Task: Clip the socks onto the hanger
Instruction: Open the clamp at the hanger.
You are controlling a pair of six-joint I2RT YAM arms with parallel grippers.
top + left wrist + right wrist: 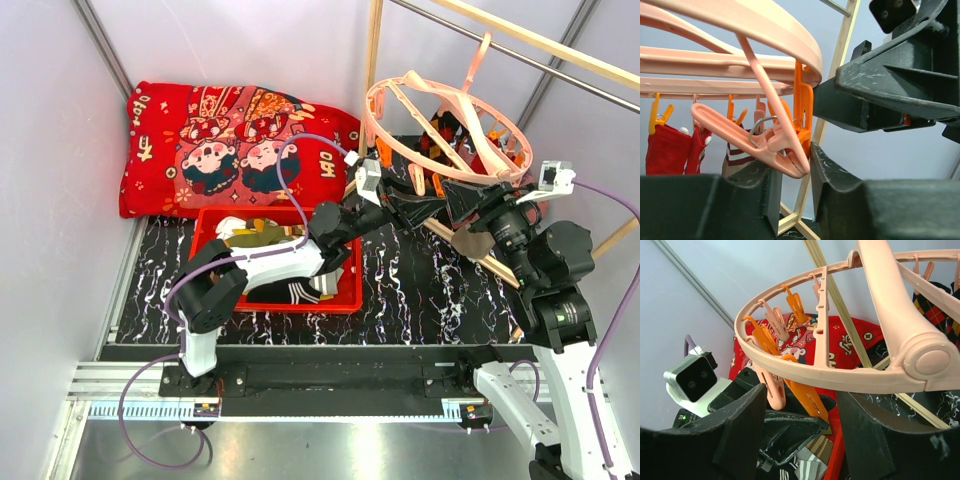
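The pale-pink ring hanger (445,125) hangs tilted at the upper right, under a wooden rack. My left gripper (405,205) reaches up beneath its near rim. In the left wrist view it (796,172) is nearly closed, and the tip of a pink clip (775,145) dangles between its fingertips beside an orange clip (804,112). A red sock (665,150) and a striped sock (737,157) hang clipped behind. My right gripper (462,212) faces the left one under the ring. It (802,405) is open and empty below the rim (840,377). An argyle sock (935,310) hangs at the far side.
A red basket (345,300) on the black marbled table holds several loose socks (300,290), directly under my left arm. A red cartoon cushion (230,145) lies behind it. Wooden rack poles (372,60) stand around the hanger. Grey walls close in on both sides.
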